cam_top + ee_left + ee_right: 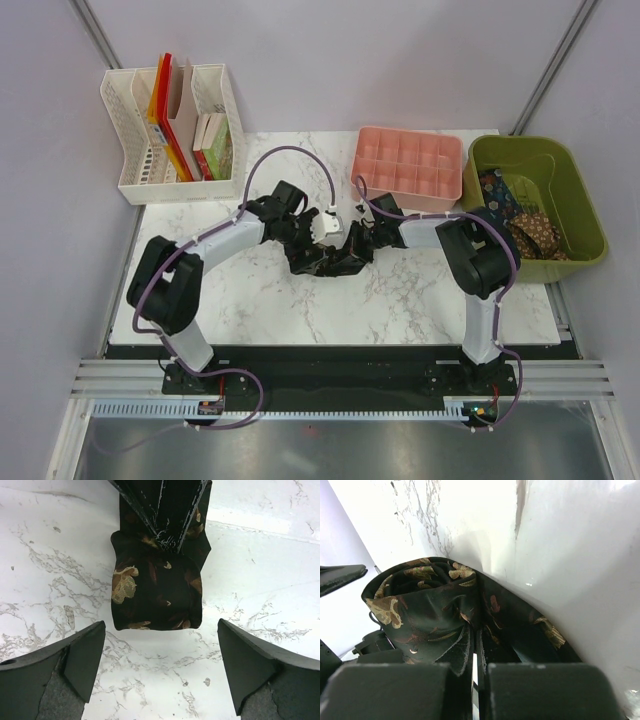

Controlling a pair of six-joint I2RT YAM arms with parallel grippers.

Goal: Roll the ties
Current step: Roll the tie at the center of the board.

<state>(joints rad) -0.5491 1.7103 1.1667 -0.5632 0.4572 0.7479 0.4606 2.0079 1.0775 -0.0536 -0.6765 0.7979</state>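
Here, on the pale-walled marble table (400,300) — right tool (476,647) pinches a rolled tie (157,595) (left tool (160,647) gapes).

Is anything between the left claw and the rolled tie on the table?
Nothing visible. Only bare marble table lies between the open left claw and the rolled tie. The right claw, shut on it, holds its far side.

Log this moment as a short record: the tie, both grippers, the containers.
rolled tie: dark with a gold floral pattern, bundled up on the marble table
right gripper: shut on the rolled tie
left gripper: open, facing the roll, not touching it
other ties: loose in the green bin at the table's right edge
pink tray: behind the grippers, beside the bin
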